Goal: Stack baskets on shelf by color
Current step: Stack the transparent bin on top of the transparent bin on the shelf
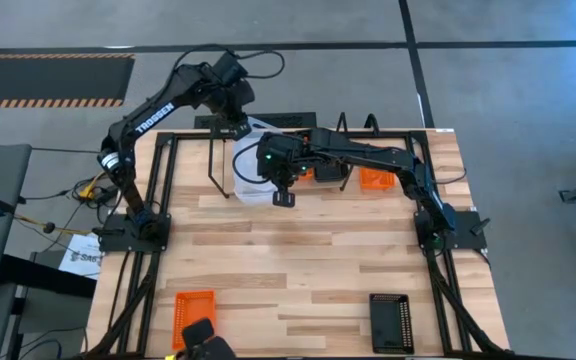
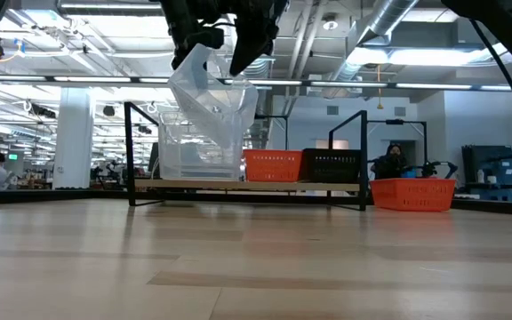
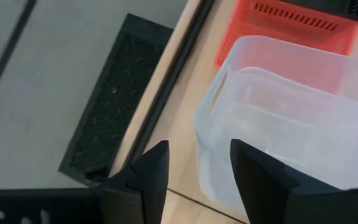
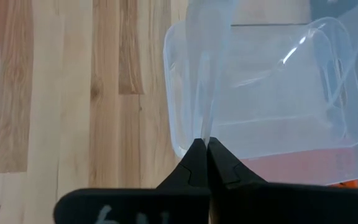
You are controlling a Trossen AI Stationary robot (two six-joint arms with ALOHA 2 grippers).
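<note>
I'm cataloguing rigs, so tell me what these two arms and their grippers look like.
Both arms are dark, jointed and glossy. The left arm bears white TROSSEN lettering, with a black cable looping near its wrist. Left gripper and right gripper have black, wedge-shaped fingers.

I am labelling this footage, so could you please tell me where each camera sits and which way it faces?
High view: overhead, facing straight down on the table; both arms show, the shelf at the far edge.
Low view: at tabletop height, facing level toward the shelf; the arms enter from above.
Left wrist view: on the left arm, looking past the open left gripper at a clear basket.
Right wrist view: on the right arm, looking past the right gripper, shut on a tilted clear basket.
Shared: the low view shows that tilted clear basket too.
</note>
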